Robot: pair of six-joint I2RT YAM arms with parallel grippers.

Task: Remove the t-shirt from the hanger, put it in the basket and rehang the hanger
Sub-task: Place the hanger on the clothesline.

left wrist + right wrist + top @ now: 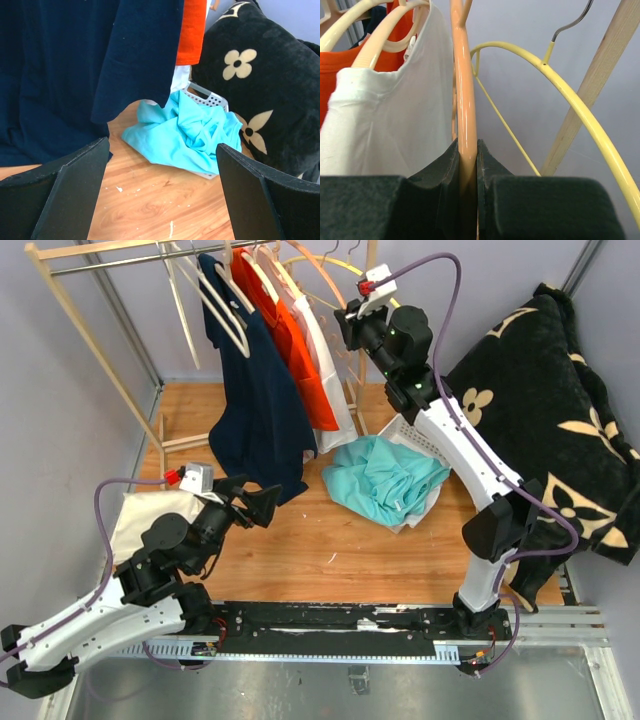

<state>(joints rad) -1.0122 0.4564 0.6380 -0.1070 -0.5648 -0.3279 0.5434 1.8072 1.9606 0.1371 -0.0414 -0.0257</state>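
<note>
Gripping a peach hanger tight in the right claw, with the white t-shirt just left of it, not yet off (about to let go, seemingly). Holding the left claw wide open, empty, before a navy shirt.

**Matching arms: white shells, black joints**

I see the left arm and right arm built alike: white link shells between black joint housings. A purple cable loops along each to a white camera block with a red end. My left fingers are felt-textured black wedges; the right fingers look dark and felt-textured.
</note>
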